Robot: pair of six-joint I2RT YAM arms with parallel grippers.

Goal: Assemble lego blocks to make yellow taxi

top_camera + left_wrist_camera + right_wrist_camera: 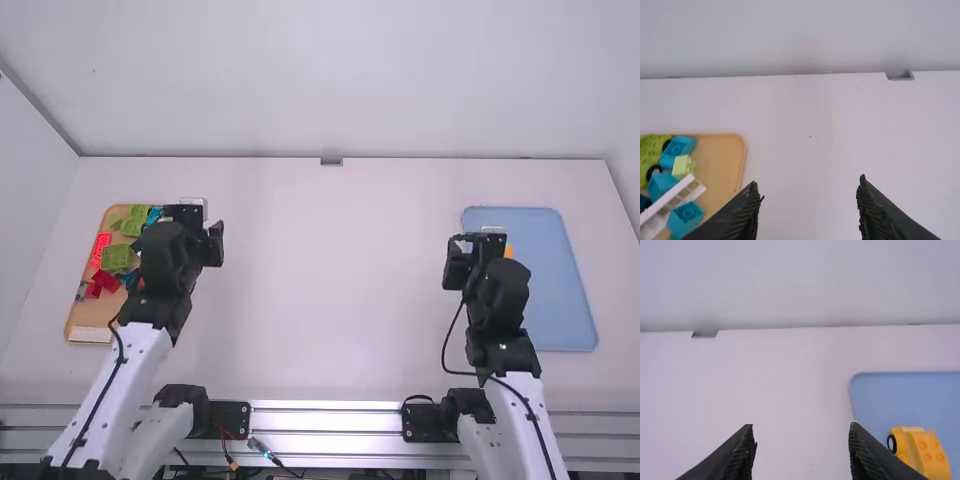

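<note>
My left gripper (pixel 210 240) is by the right side of the tan tray (pixel 72 318); in the left wrist view the gripper (pixel 810 207) stands open with nothing between its fingers. My right gripper (pixel 458 262) is at the left edge of the blue tray (pixel 560 290); in the right wrist view the gripper (pixel 801 452) is open and empty too. A yellow block car (pixel 925 452) with a black wheel rests on the blue tray, mostly hidden by the arm in the high view, where a bit of yellow (pixel 508 251) shows.
The tan tray holds several blocks: a red one (pixel 99 249), green ones (pixel 116 258), teal ones (pixel 686 218), a light green one (pixel 683 166) and a white bar piece (pixel 671 202). A wall rises behind the table (pixel 330 280).
</note>
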